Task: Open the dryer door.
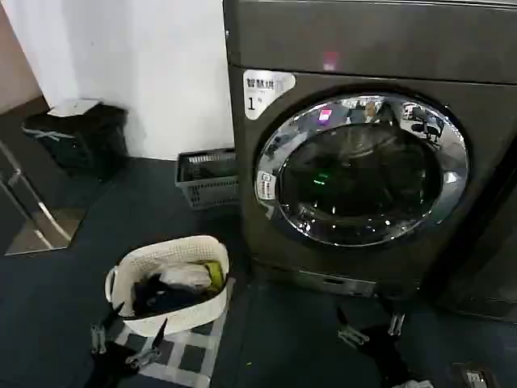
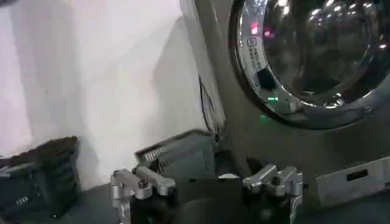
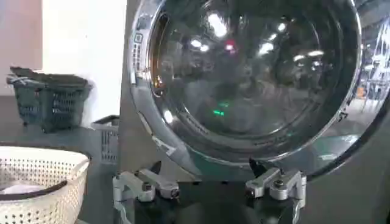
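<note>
The dryer point(image 1: 380, 48) is a big dark grey machine on the right, with a white label point(image 1: 266, 89) printed "1". Its dryer door point(image 1: 361, 170), a chrome ring around dark glass, lies flush against the front, with a small white sticker point(image 1: 265, 186) on its left rim. My left gripper point(image 1: 125, 338) hangs low at the front left, over a checked mat, open and empty point(image 2: 207, 182). My right gripper point(image 1: 373, 327) hovers low in front of the dryer's base below the door, also open with nothing between its fingers point(image 3: 210, 185). The door point(image 3: 250, 79) looms close above it.
A white laundry basket point(image 1: 222, 263) with clothes stands on the checked mat point(image 1: 190, 356) left of the dryer. A small grey basket point(image 1: 208, 178) sits against the white wall. A black bin point(image 1: 77, 137) and a slanted metal stand point(image 1: 32, 210) are at far left.
</note>
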`<state>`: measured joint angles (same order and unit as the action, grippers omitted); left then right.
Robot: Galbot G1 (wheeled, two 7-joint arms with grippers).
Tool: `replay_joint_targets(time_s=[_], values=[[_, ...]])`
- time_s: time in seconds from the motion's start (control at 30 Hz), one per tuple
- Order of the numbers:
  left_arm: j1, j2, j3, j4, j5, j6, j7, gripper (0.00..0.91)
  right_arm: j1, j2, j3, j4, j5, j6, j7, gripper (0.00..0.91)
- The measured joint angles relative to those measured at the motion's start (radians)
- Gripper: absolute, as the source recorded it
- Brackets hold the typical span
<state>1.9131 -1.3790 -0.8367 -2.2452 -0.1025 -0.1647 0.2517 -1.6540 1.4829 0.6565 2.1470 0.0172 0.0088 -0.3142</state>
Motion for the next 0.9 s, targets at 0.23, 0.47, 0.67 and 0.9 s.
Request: replay_joint_targets(time_s=[0.23,0.47,0.67,0.9], values=[[-0.001,0.002,0.008,-0.005,0.006,0.025,-0.002,0.907,0.085,-0.072,0.037,-0.039,0.109,-0.057,-0.092,0.907],[-0.001,0.002,0.013,-0.008,0.006,0.042,-0.021,0.907,0.199,-0.165,0.039,-0.087,0.197,-0.075,-0.127,0.907],[-0.004,0.000,0.017,-0.009,0.007,0.042,-0.026,0.907,0.272,-0.237,0.012,-0.123,0.234,-0.075,-0.145,0.907],[-0.008,0.000,0.018,-0.014,0.009,0.048,-0.043,0.907,0.342,-0.309,-0.025,-0.160,0.266,-0.082,-0.150,0.907]])
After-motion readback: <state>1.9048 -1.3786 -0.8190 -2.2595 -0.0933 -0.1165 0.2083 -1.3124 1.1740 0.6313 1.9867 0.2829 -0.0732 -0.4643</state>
